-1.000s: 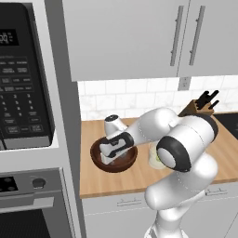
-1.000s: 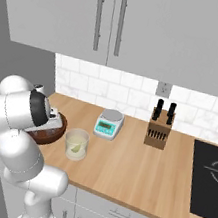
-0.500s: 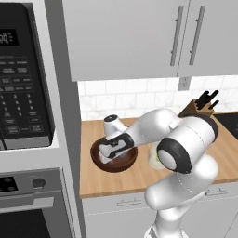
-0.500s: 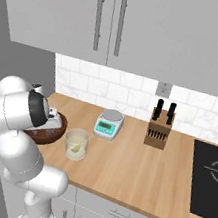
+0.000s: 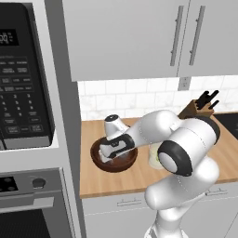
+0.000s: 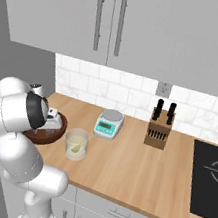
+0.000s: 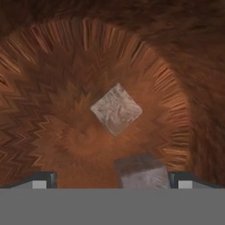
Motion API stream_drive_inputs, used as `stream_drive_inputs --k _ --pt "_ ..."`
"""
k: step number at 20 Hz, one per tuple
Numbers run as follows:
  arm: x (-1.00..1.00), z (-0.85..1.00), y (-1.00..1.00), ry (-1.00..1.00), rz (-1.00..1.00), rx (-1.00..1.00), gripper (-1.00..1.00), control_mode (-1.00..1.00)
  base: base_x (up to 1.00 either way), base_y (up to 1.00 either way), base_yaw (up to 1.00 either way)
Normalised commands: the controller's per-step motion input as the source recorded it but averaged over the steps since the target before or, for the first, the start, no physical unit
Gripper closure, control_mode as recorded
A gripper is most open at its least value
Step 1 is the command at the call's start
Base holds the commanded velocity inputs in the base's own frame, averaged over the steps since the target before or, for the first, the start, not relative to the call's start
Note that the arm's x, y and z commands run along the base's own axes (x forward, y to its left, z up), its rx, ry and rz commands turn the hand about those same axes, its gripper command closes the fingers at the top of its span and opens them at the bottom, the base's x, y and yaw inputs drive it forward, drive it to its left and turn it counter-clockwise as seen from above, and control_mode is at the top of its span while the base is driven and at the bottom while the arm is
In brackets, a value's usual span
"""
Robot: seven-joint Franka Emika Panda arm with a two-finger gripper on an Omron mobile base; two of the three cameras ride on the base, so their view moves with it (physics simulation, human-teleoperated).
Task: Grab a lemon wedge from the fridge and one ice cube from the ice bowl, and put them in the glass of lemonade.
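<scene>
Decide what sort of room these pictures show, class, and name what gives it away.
Most likely a home kitchen, computer-rendered: a black built-in microwave, a wooden knife block on the light wooden counter, and a black stovetop beside it.

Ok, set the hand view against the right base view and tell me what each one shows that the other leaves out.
Hand view alone: two ice cubes on the bowl's floor, one in the middle, one low between the open hand's fingertips.

Right base view alone: the glass of lemonade beside the bowl, something pale in it, the kitchen scale, the knife block, the stove and the wooden counter.

Both: the brown wooden bowl, seen from inside in the hand view.
</scene>
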Motion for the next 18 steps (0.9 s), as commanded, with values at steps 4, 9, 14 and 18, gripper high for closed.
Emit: stream_drive_inputs --k 4,9,14,18 --pt "-0.01 0.00 0.00 0.00 -0.15 0.00 -1.00 -1.00 0.00 0.00 0.00" --pt "0.00 -0.19 0.00 0.00 -0.04 0.00 -1.00 -1.00 0.00 0.00 0.00" --pt "-0.02 -0.14 0.01 0.00 0.00 0.00 -1.00 -1.00 0.00 0.00 0.00" --pt "0.00 -0.04 0.00 0.00 0.00 0.00 -1.00 -1.00 0.00 0.00 0.00"
